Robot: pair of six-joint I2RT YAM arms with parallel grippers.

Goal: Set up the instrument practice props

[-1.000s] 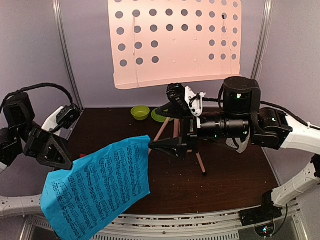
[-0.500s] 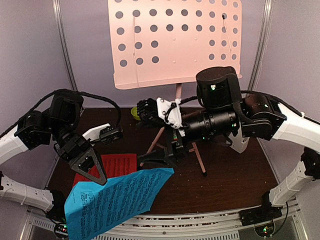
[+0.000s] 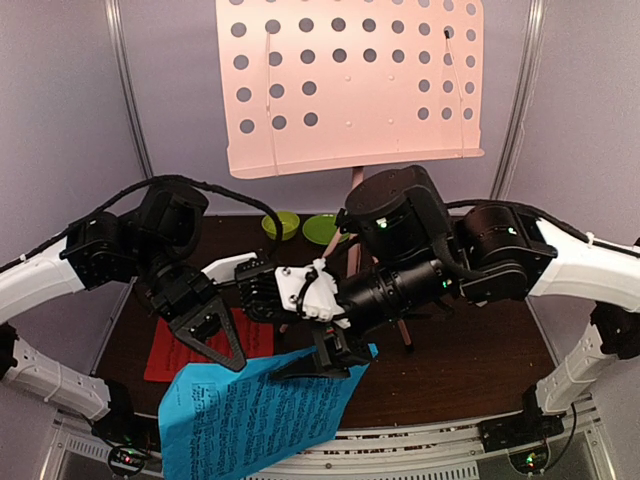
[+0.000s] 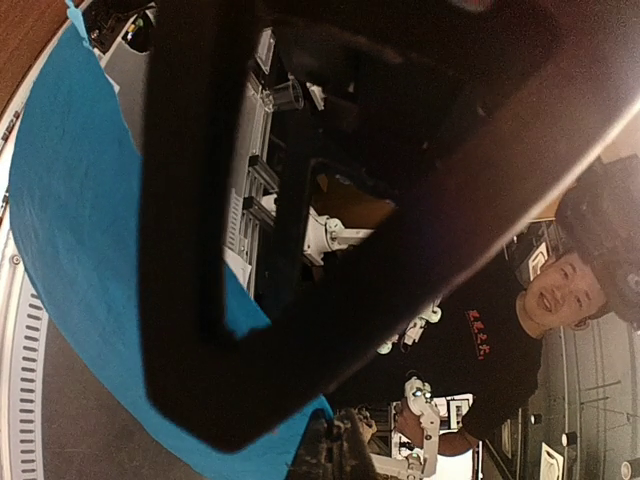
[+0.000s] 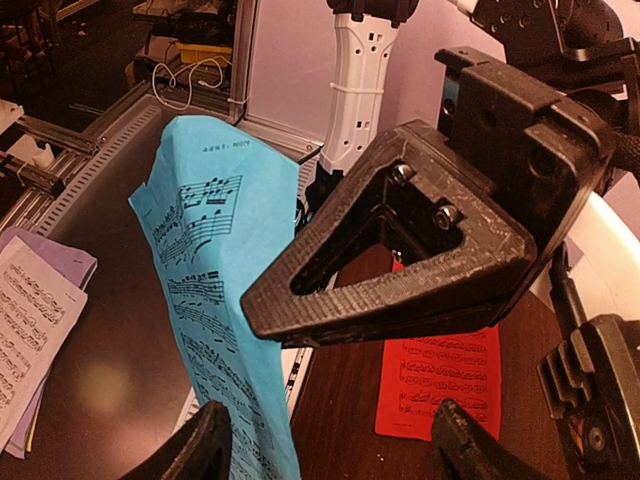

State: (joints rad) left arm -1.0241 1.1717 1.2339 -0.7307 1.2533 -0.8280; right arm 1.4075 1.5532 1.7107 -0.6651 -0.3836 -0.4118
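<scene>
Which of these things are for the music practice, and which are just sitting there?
For the job:
- pink music stand
- blue music sheet, held up off the table
- red music sheet, lying flat on the table

Just lying about:
- lime green bowl
- green plate, beside the bowl at the back

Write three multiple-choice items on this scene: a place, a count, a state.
1. How many lime green dishes sit at the back? A four; B one; C two.
2. Where is the red music sheet? A flat on the table; B in a dish; C held in the air.
3. The left claw is: A open, empty; B shut on the blue music sheet; C shut on the red sheet.
Answers: 1 C, two show side by side. 2 A, it lies flat there. 3 B, the sheet hangs from its closed tips.
</scene>
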